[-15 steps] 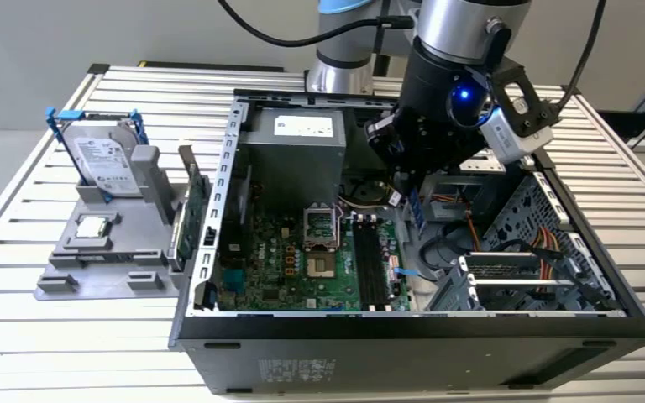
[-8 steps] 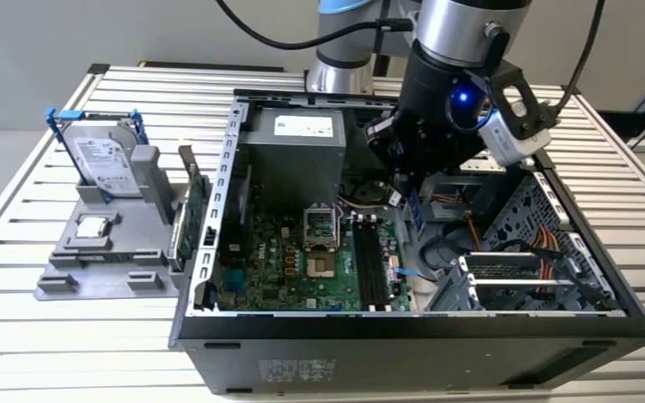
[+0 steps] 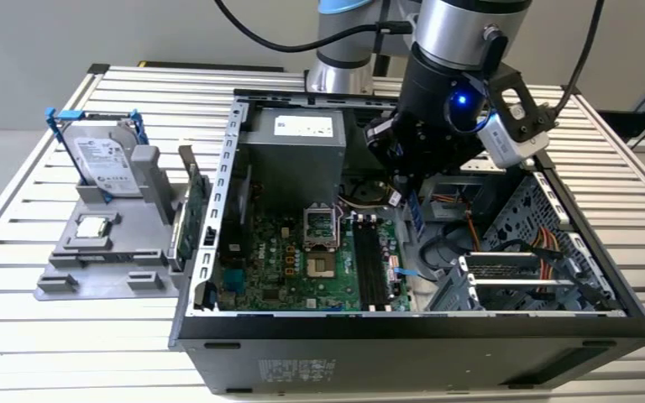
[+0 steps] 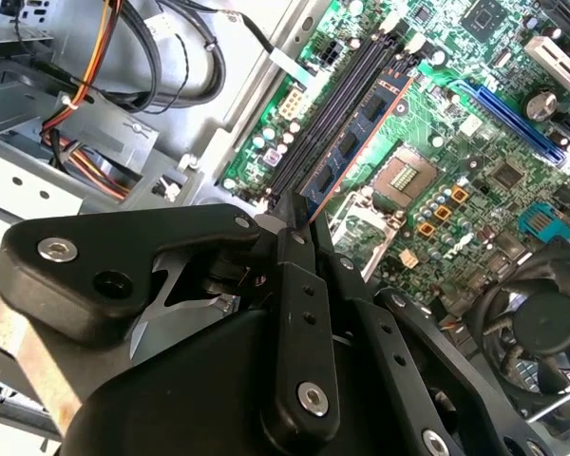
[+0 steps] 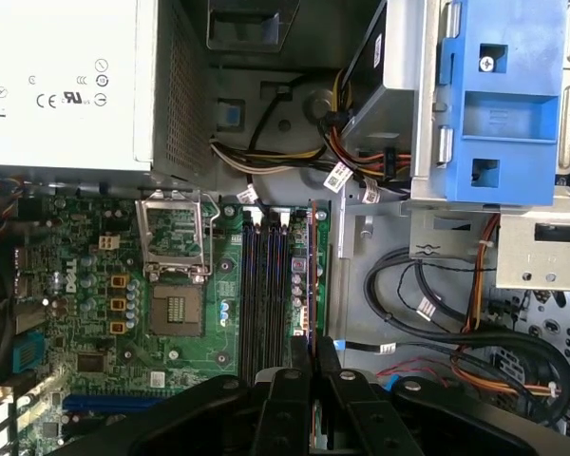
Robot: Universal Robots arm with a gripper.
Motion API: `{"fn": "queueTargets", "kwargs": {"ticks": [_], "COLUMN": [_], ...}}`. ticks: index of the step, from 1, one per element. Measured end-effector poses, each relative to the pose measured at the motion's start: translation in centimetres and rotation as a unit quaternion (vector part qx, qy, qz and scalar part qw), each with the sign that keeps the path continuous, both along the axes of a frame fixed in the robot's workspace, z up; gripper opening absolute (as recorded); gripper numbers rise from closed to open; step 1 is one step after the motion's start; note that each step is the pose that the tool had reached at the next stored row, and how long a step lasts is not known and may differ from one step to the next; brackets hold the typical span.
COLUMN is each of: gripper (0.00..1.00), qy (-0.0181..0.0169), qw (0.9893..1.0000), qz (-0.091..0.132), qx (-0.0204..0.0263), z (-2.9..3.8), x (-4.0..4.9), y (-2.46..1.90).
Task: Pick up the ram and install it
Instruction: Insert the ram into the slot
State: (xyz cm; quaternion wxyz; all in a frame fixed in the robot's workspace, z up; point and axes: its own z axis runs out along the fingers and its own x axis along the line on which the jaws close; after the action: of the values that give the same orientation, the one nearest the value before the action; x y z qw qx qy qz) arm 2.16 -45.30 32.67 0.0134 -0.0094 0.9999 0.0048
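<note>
Gripper (image 4: 299, 220) clamped on the slim dark blue-green ram stick (image 4: 353, 142), holding it on edge just above the black motherboard slots (image 4: 328, 109). Seating well likely needs its edge parallel to a slot.

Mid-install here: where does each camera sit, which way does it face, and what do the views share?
Exterior view: off the arm, above one side of the open case, looking down; shows the arm and gripper.
Second wrist view: on the wrist, looking past the fingers along the ram, held edge-on over the memory slots.
First wrist view: on the wrist, facing straight down at the motherboard; fingers at the frame edge.
Shared: both wrist views show the ram and slots.
</note>
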Motion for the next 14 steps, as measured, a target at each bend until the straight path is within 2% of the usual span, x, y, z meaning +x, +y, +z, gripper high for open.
{"fn": "queueTargets", "kwargs": {"ticks": [14], "gripper": [0.00], "qy": [0.0000], "qw": [1.0000], "qz": [0.000], "qx": [0.0001], "z": [-0.22], "x": [0.00], "y": [0.00]}}
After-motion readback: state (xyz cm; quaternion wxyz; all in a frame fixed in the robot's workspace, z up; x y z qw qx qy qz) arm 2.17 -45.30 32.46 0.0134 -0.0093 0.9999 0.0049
